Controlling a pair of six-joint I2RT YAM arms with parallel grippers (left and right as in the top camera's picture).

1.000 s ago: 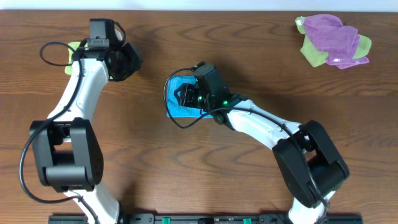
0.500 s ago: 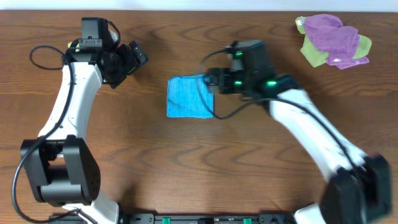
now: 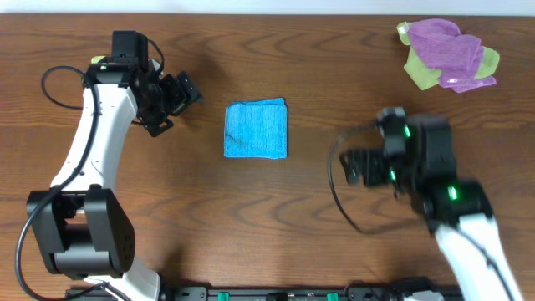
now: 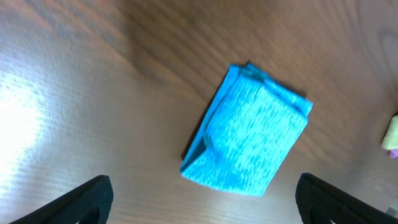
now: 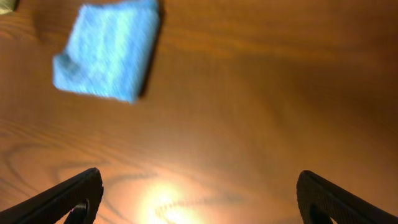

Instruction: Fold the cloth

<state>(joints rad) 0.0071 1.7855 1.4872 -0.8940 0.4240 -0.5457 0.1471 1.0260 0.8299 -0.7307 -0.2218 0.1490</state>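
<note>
From above, the fluffy sky-blue square cloth (image 3: 256, 129) is lying folded on the brown wooden desk (image 3: 251, 226). Left wrist: the left gripper (image 4: 204, 185) is sitting wide apart, with the layered cloth just ahead. Right wrist: the right gripper (image 5: 199, 180) is gaping too, with the blurry cloth far off.

White shells and black joints clad the left arm (image 3: 99, 121) and right arm (image 3: 465, 239); black cables (image 3: 329, 180) loop, green lights (image 3: 452, 194) glow, fingers (image 4: 86, 196) black.

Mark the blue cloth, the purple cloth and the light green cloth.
blue cloth (image 3: 256, 129), overhead view, middle of its top face.
purple cloth (image 3: 447, 43), overhead view, middle of the crumpled heap.
light green cloth (image 3: 420, 75), overhead view, lower left part showing beneath the purple.
</note>
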